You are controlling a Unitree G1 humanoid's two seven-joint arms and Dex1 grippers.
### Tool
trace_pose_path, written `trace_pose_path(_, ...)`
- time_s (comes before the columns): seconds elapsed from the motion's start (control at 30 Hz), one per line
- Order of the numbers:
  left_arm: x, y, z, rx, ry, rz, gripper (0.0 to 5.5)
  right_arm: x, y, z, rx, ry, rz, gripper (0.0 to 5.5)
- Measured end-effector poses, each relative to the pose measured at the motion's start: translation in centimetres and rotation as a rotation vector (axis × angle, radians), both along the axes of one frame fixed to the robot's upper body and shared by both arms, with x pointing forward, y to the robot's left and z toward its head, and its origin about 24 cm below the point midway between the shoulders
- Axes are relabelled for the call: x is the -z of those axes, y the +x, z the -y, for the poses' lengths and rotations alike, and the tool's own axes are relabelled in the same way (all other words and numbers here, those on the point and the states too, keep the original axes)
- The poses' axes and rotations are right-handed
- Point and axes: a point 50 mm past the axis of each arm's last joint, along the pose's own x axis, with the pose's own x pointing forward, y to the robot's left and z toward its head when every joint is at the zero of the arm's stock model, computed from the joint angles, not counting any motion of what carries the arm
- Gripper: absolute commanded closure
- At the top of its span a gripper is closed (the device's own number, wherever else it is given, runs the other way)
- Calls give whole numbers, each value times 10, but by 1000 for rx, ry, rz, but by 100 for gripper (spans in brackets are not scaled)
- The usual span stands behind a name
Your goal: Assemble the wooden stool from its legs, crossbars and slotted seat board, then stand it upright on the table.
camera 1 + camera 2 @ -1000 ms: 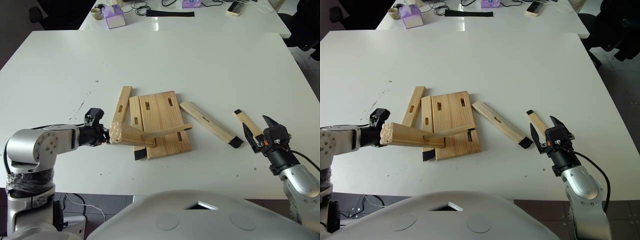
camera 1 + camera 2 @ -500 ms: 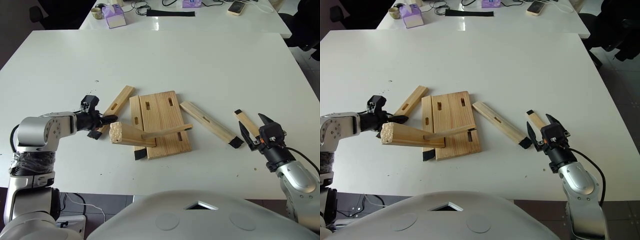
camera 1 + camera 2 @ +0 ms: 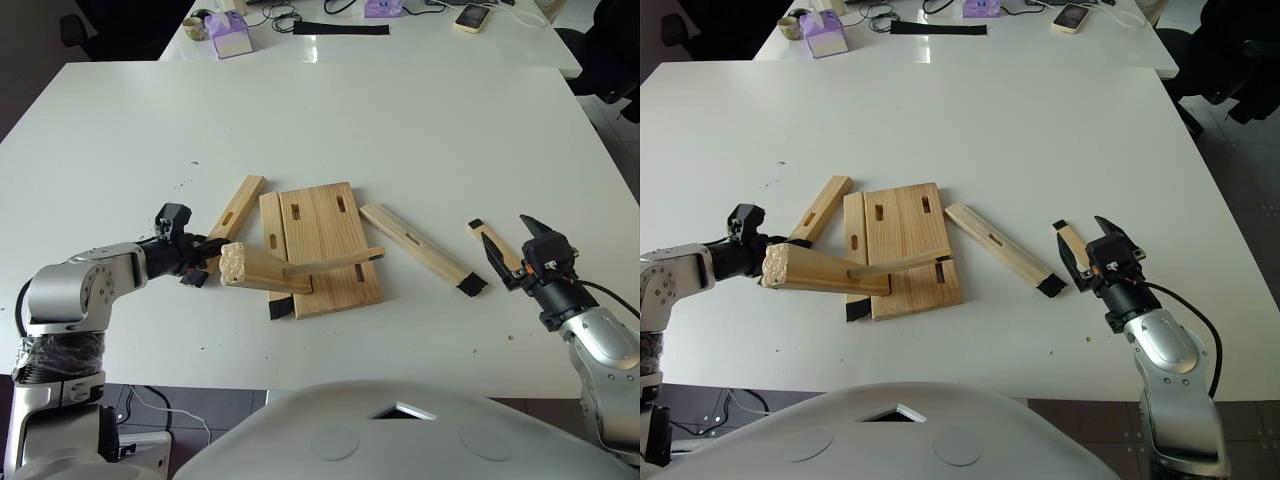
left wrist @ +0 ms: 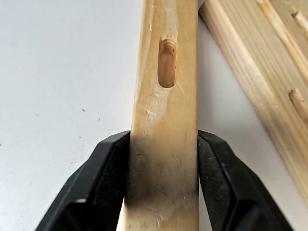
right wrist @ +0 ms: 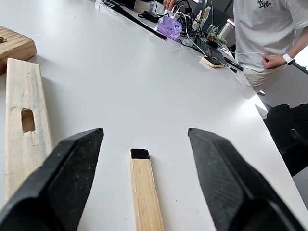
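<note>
Now left fingers (image 4: pixel 108 183) have swung the slotted leg (image 4: pixel 166 125) outward.

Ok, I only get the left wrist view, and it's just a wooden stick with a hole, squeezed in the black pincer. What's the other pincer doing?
Observer: The right pincer is open at the near end of a short pale wooden bar with a black tip, lying on the white table.
Operator: Is anything stuck together yet?
Observer: It looks so: a thin wooden crossbar pokes out of a chunky pale wooden leg, which stands up from the slotted wooden seat board.
Operator: Any loose legs?
Observer: For one, a long slotted wooden leg with a black foot lies right of that board.
</note>
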Motion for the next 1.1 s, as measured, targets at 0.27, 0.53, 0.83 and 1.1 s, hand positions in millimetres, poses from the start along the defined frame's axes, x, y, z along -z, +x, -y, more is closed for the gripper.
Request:
trace_pose_path(0.27,-55,43,22,6,-312,316,348,-19,28,6,-6,47,86,222)
trace_pose_path(0.53,-201,51,79,522,-684,787,348,-91,85,-12,-176,346,258,222)
trace_pose_path(0.83,-228,42,102,694,-720,846,348,-150,78,-60,-772,714,144,184)
trace_pose_path(1.1,-242,21,112,948,-823,856,348,-184,62,-78,-1089,903,-17,151)
